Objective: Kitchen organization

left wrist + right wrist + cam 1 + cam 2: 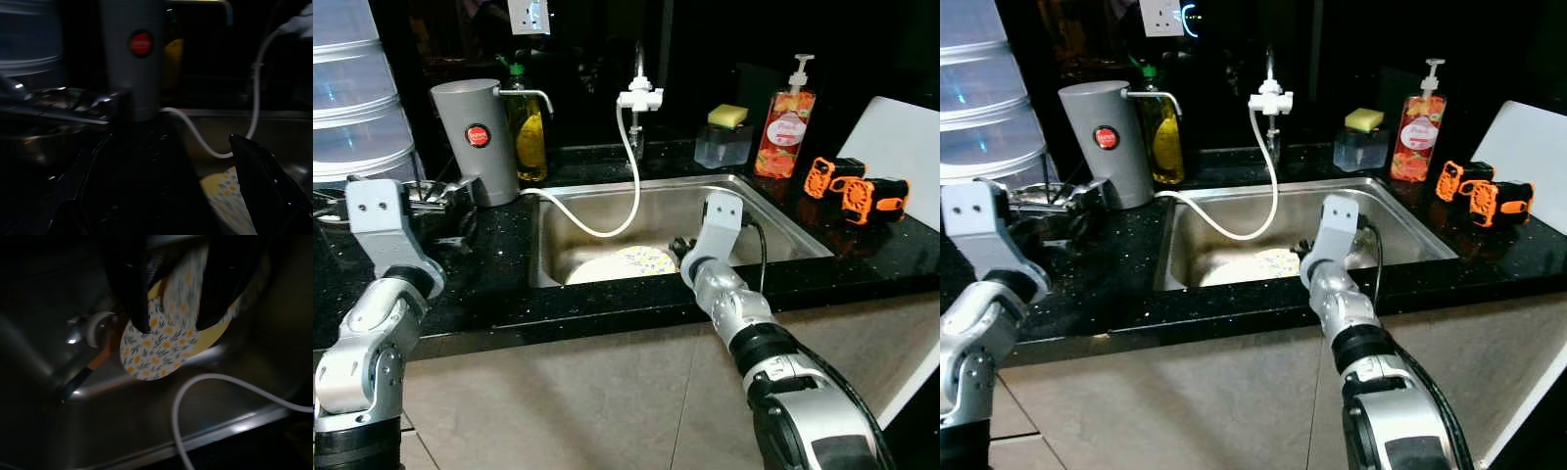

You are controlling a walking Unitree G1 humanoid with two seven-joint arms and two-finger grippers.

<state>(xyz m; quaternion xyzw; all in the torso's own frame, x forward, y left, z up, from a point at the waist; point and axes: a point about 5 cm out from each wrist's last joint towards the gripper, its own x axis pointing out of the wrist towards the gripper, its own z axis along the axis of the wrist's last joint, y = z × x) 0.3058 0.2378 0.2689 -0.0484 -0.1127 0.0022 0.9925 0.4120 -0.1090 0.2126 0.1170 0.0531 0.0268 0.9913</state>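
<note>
Low at centre frame, your right gripper point(171, 325) reaches into the sink point(783, 220), fingers spread wide either side of the plate point(168, 345), not closed on it. That plate is round, pale, printed with yellow flowers and green leaves, lying on the sink floor. At left, your left gripper point(161, 196) hovers, fingers parted, over the black counter point(499, 284).
</note>
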